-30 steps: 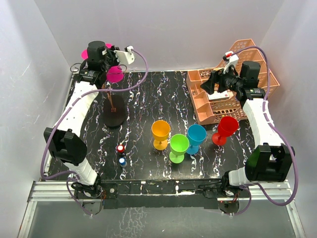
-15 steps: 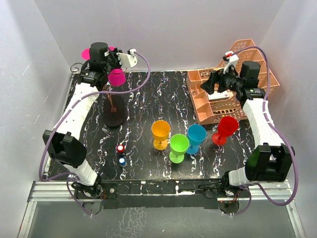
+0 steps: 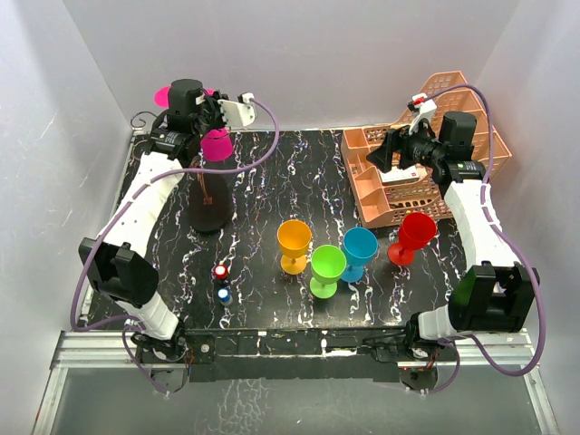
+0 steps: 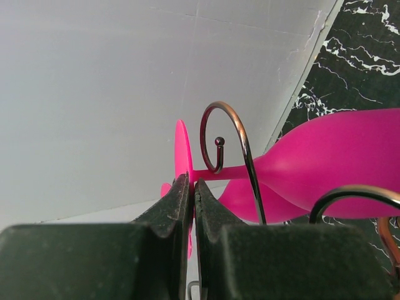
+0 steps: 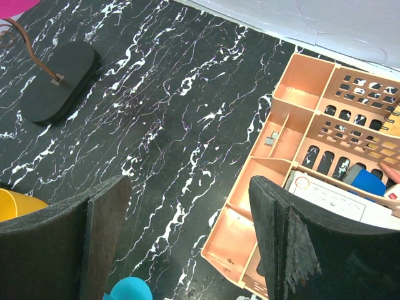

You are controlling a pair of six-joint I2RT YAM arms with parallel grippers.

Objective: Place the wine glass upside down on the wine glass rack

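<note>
Left gripper pinches glass by its foot | glass upside down, stem at rack's top curl, contact unclear, bowl cut off | right gripper gapes empty, well right of rack

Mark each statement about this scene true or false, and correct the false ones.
1. The left gripper is shut on the pink wine glass's foot. True.
2. The right gripper holds the red wine glass. False: it is open and empty, by the peach basket.
3. The pink wine glass's stem lies at a curled arm of the wine glass rack. True.
4. The green wine glass hangs on the rack. False: it stands upright on the table, between the orange wine glass and the blue wine glass.
</note>
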